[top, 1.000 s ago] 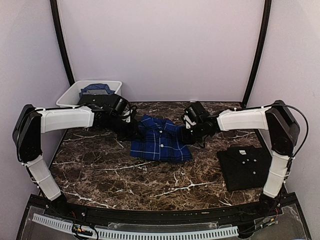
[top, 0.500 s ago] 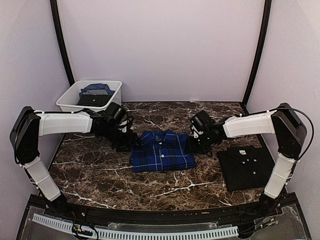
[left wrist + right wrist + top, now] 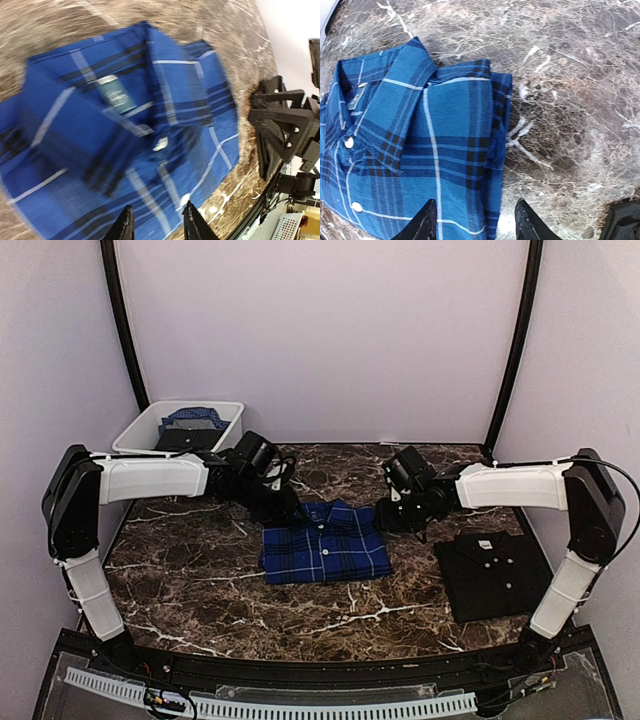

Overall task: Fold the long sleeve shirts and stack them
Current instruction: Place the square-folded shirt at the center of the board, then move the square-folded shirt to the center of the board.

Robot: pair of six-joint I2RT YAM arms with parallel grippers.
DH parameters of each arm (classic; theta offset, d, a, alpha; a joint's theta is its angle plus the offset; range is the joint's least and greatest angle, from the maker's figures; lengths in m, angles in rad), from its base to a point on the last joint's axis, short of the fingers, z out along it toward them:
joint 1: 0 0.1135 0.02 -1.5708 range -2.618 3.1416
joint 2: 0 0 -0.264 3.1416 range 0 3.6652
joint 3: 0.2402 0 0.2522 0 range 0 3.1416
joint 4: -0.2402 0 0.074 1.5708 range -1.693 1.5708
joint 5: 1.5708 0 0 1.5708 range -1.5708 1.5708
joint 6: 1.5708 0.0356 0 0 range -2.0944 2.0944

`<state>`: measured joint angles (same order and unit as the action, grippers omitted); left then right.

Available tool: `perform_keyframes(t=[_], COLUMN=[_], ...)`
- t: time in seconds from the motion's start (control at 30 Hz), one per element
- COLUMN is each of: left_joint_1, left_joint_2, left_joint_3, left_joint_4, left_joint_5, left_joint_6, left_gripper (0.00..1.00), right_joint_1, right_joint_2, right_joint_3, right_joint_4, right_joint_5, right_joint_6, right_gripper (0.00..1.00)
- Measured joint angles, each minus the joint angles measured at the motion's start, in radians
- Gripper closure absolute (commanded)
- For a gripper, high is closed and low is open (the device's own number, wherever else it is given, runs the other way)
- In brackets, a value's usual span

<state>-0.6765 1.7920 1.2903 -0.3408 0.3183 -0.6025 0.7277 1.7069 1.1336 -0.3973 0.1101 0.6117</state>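
Note:
The blue plaid shirt [image 3: 325,544] lies folded flat in the middle of the marble table [image 3: 200,585], collar toward the back. The black shirt [image 3: 492,575] lies folded at the right. My left gripper [image 3: 284,503] hovers at the plaid shirt's back left corner. In the left wrist view it [image 3: 157,225] is open above the plaid cloth [image 3: 125,140], which is blurred, with nothing between its fingers. My right gripper [image 3: 385,517] stands at the shirt's back right corner. In the right wrist view it [image 3: 476,222] is open, straddling the shirt's right edge [image 3: 490,150].
A white tub [image 3: 135,435] with more clothes in it stands at the back left corner. Black frame posts rise at both back corners. The black shirt's edge [image 3: 622,222] shows at the lower right of the right wrist view.
Both grippers have opened and let go of the plaid shirt. It has dropped from a lifted, tilted fold to lying flat. The left arm has moved right, in over the shirt toward its collar.

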Motion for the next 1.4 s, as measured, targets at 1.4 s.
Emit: perform_keyframes(t=[1.4], left_joint_1=[0.040], left_joint_2=[-0.089], left_joint_3=[-0.354], left_joint_4=[0.105], left_joint_5=[0.048], left_joint_6=[0.140], left_gripper=[0.65], right_joint_1=[-0.119], right_joint_2=[-0.237], right_joint_3=[-0.258], right_joint_4=[-0.104], right_joint_5=[0.128], right_joint_6=[0.005], right_gripper=[0.41])
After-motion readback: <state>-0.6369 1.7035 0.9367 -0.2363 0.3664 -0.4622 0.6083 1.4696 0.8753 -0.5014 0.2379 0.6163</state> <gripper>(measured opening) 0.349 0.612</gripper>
